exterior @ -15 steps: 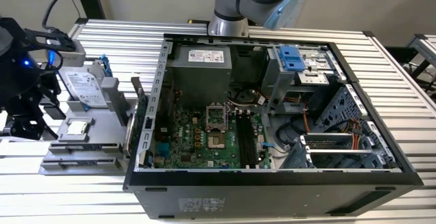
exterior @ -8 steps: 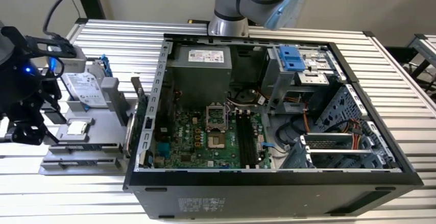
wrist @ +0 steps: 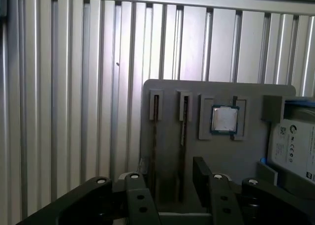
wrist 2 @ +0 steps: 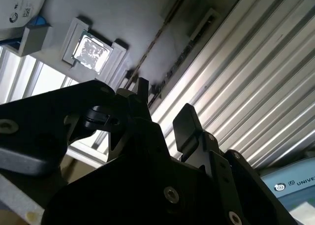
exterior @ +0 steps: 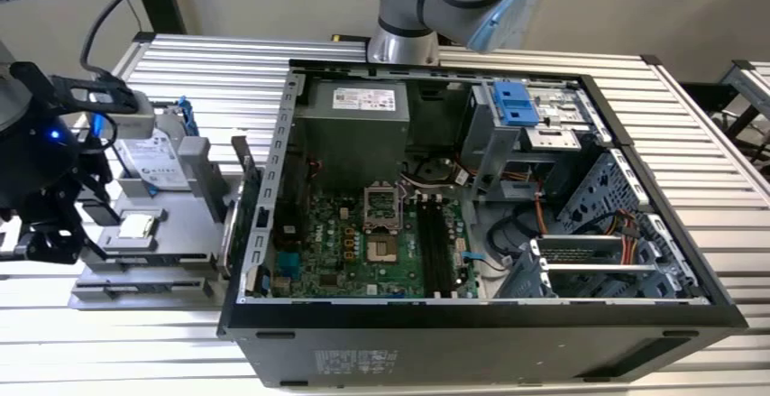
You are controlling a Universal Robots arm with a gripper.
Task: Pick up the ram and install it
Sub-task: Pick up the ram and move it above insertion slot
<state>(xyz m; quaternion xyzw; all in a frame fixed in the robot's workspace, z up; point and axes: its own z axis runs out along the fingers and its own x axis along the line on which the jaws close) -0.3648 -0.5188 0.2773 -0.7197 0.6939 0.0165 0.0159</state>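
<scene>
The ram shows as two thin dark sticks standing on edge in slots of a grey holder plate [wrist: 167,94]: one ram stick [wrist: 155,136] and a second [wrist: 183,129]. One stick's thin edge [wrist 2: 156,40] also shows in the second wrist view. My gripper [wrist: 170,188] hovers above the plate, open, nothing between its fingers [wrist: 201,173]; both sticks line up within the gap. In the exterior view the gripper [exterior: 50,241] hangs over the plate [exterior: 180,198] at the far left. The open computer case [exterior: 481,319] lies at centre, its long memory slots [exterior: 434,252] on the green board.
On the holder plate sit a square silver processor chip [wrist: 225,119] and a labelled hard drive [wrist: 295,146] in a blue frame. Ribbed aluminium table [exterior: 698,143] surrounds everything. The case wall [exterior: 259,216] rises just to the exterior view's right of the plate.
</scene>
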